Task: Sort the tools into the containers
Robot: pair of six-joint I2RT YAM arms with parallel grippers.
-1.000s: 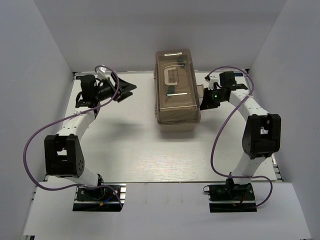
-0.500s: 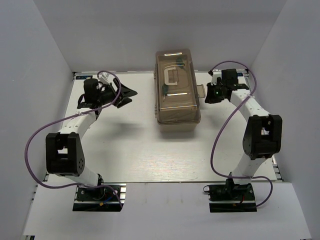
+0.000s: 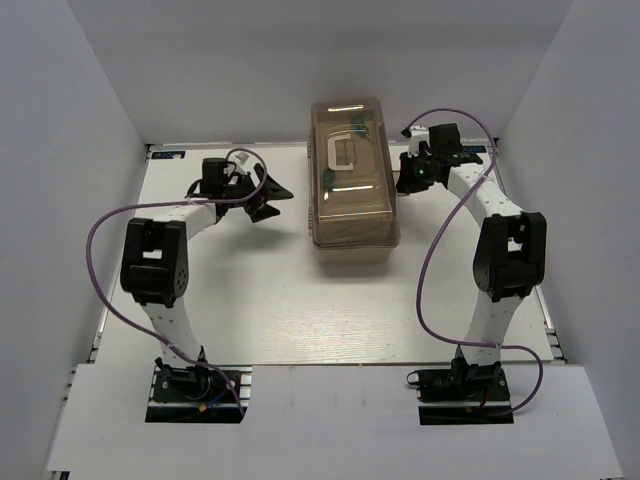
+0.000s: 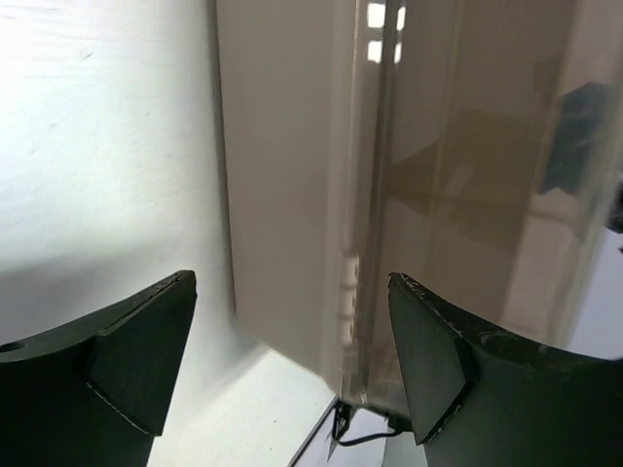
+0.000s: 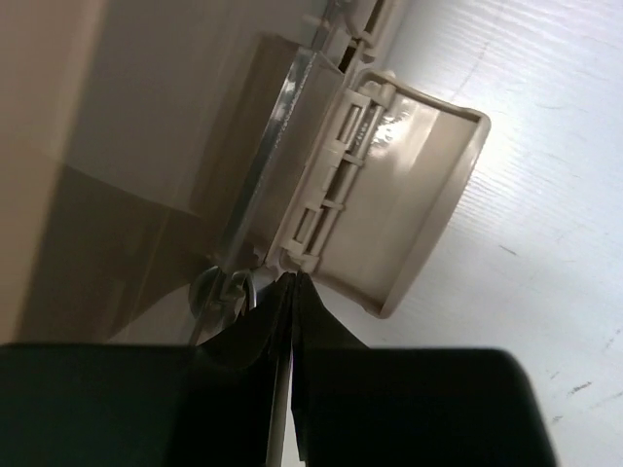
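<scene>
While no tools are lying loose and sorting is seemingly finishing, the left gripper (image 4: 290, 292) is gaping beside the closed toolbox (image 3: 352, 175) at the table's (image 3: 280, 300) far edge, with the right gripper (image 5: 292, 284) pinching its fingers together at the swung-out latch (image 5: 409, 195).

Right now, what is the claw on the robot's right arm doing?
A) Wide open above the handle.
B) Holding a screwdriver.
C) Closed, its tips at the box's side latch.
C: the right claw is shut, tips at the beige latch on the side of the box.
</scene>
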